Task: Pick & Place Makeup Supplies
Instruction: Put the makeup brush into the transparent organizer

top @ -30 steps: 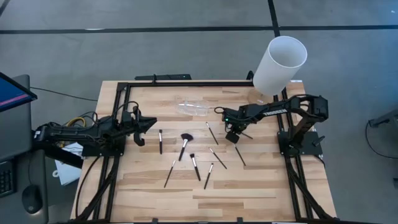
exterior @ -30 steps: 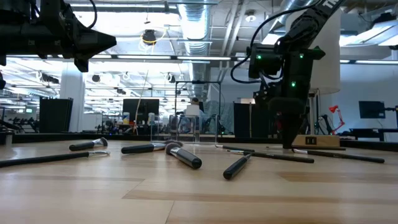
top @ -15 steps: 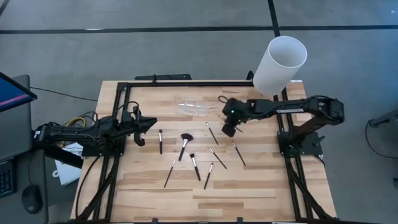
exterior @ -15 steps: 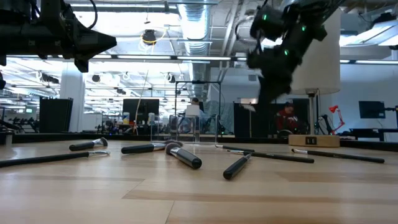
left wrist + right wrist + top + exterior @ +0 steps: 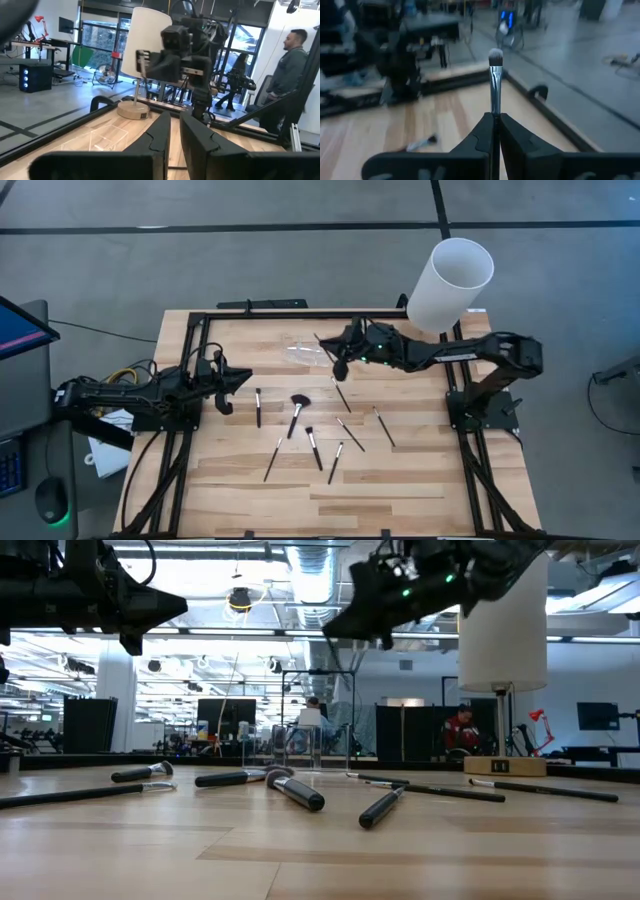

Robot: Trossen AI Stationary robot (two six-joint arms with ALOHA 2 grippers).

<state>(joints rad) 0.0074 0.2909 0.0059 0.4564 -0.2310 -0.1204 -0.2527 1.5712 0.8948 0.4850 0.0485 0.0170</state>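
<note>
Matt black brushes (image 5: 297, 413) lay on a smooth pale wood table (image 5: 400, 480) framed in black metal rails (image 5: 300, 315), beside a clear plastic holder (image 5: 305, 354) and a matt white cylinder (image 5: 450, 285).

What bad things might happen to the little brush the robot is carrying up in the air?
1. The right gripper pinches the brush only at its thin handle, with most of it sticking out past the jaws, so it might slip and fall.
2. The clear holder stands upright on the table. The brush may not go in easily, or could push it away.
3. The raised arm is near the white cylinder and could bump it.
</note>
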